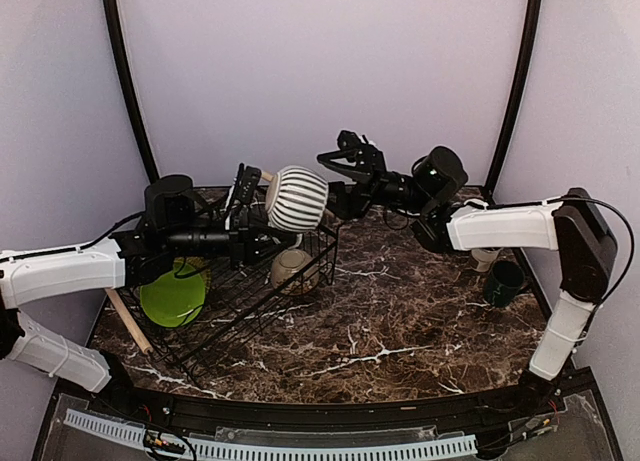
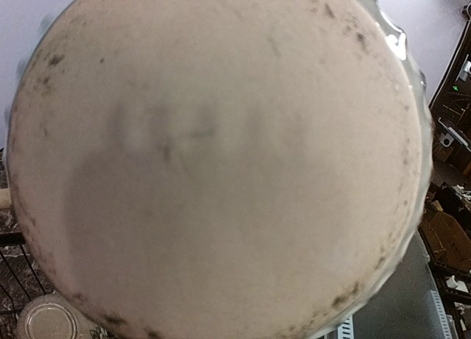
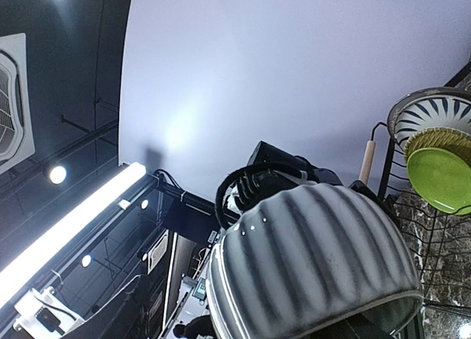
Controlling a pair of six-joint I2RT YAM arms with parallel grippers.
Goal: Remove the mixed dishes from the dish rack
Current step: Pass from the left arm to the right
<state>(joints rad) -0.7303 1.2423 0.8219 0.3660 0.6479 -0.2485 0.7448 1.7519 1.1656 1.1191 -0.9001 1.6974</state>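
While left gripper [image 1: 252, 191] clamps one striped mug [image 1: 297, 198] | right gripper [image 1: 336, 151] wide | dish rack [image 1: 240, 316]: three plates [image 3: 438, 173]

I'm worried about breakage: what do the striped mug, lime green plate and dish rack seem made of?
The striped mug: probably glazed ceramic; glossy ribbed wall with highlights, dull speckled bare-looking base. The lime green plate: smooth, even colour; plastic or glazed ceramic, cannot tell. The dish rack: thin black wire, likely coated metal, with a pale wooden-looking rod handle.
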